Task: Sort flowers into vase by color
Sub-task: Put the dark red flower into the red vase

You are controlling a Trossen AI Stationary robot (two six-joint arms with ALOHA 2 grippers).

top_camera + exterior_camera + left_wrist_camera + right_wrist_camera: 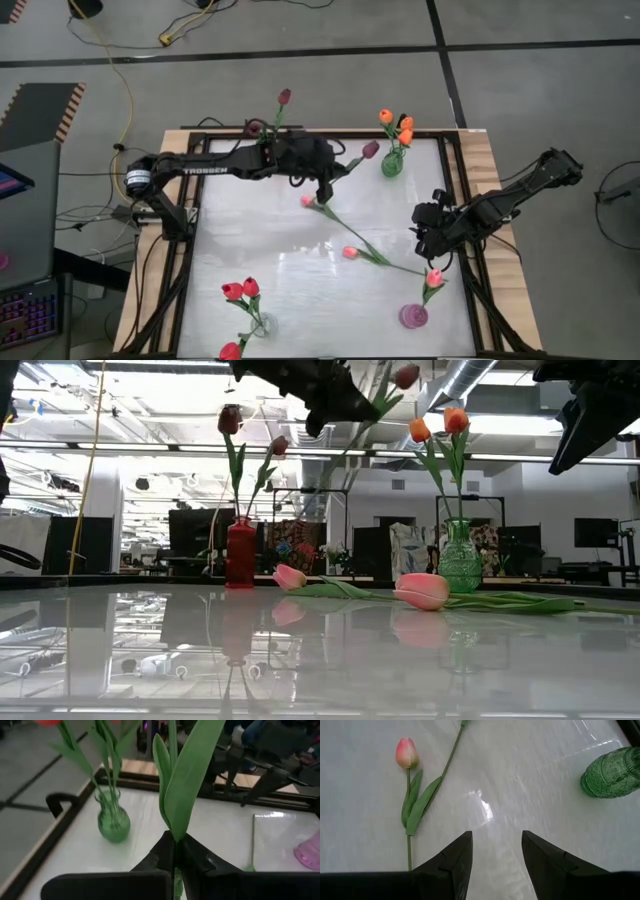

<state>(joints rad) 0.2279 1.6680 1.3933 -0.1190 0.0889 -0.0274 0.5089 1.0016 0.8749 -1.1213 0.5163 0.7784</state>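
Overhead, the left gripper (322, 190) sits just above the middle of the frame, clenched on the stem of a maroon tulip (370, 149) whose head points up and to the right, toward the green vase (392, 163) of orange tulips (397, 124). That flower's proper place is judged to be the red vase (240, 552), which already carries maroon heads; it stands up and to the left of the jaws, so the stem, now slanted the other way, must swing round. The right gripper (436, 236), right of centre, hangs with jaws released over bare table (250, 230); two pink tulips (407, 752) lie flat to its left, stems running diagonally, and this arm is the nearer to them and to the pink vase (413, 316) at lower right. Only the left wrist view shows the pinch itself, fingers (200, 862) meeting on stem and leaf. Only the low view shows the held flower lifted well clear of the table.
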